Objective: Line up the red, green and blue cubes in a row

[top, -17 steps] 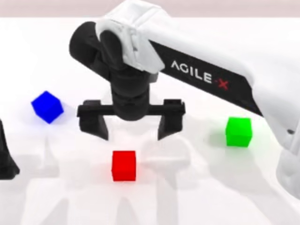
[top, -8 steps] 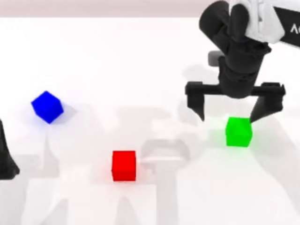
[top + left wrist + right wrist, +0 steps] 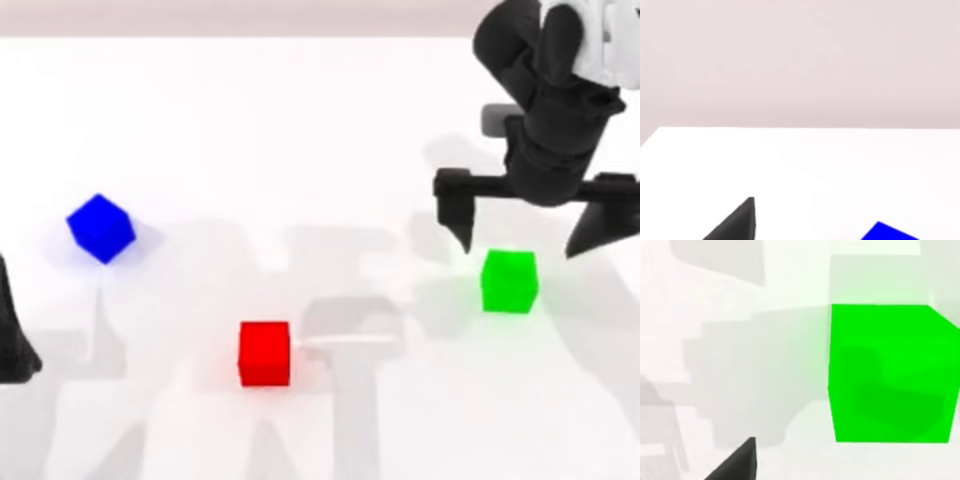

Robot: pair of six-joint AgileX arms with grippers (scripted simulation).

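Note:
The green cube (image 3: 509, 282) lies on the white table at the right, and fills much of the right wrist view (image 3: 887, 375). My right gripper (image 3: 525, 232) hovers just behind and above it, open, its two black fingers spread wider than the cube and holding nothing. One fingertip (image 3: 737, 462) shows in the right wrist view. The red cube (image 3: 265, 353) sits near the front middle. The blue cube (image 3: 101, 228) rests at the left, turned cornerwise, and its corner (image 3: 890, 233) shows in the left wrist view. My left arm (image 3: 12, 335) is parked at the left edge.
The table's far edge (image 3: 800, 128) meets a plain pale wall. Grey shadows of the arms fall across the middle of the table (image 3: 340, 290). A wide gap separates the red cube from the green one.
My right arm has swung from above the red cube across to the right and now hangs over the green cube, fingers still open. None of the cubes has moved.

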